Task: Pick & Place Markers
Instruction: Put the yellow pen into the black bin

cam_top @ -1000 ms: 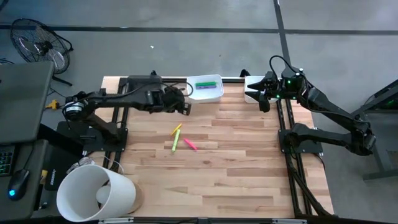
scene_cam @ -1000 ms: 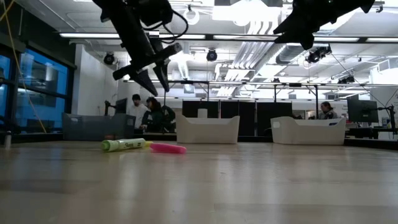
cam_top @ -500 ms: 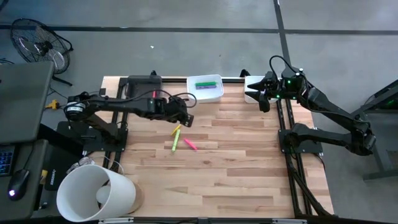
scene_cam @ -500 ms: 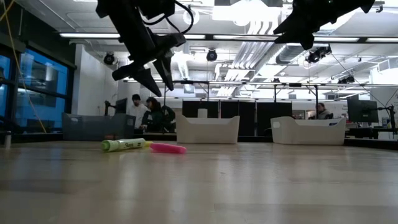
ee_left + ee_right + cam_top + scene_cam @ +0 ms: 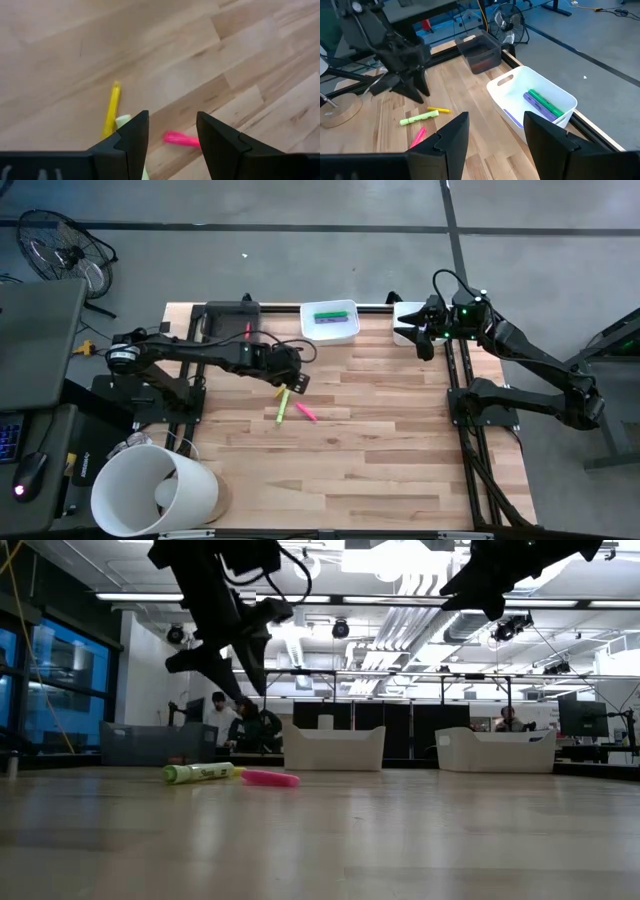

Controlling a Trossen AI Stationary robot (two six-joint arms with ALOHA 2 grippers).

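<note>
Left hand (image 5: 297, 383) hovering, fingers spread, empty, above yellow marker (image 5: 284, 390), green marker (image 5: 282, 410), pink marker (image 5: 306, 413) lying mid-table (image 5: 400, 440). Approach step; next needing descent and closing. Right hand (image 5: 424, 340) waiting, spread, table's far corner.

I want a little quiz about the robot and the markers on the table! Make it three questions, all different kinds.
1. True or false: the left pincer is holding a marker.
2. How many markers lie loose on the wooden table?
A) one B) three C) six
3. Fill in: the white tray at the table's far edge holds a green marker and a ______ one.

Key:
1. False. It hangs open and empty above the yellow marker, the yellow-green marker and the pink marker.
2. B
3. purple
</note>
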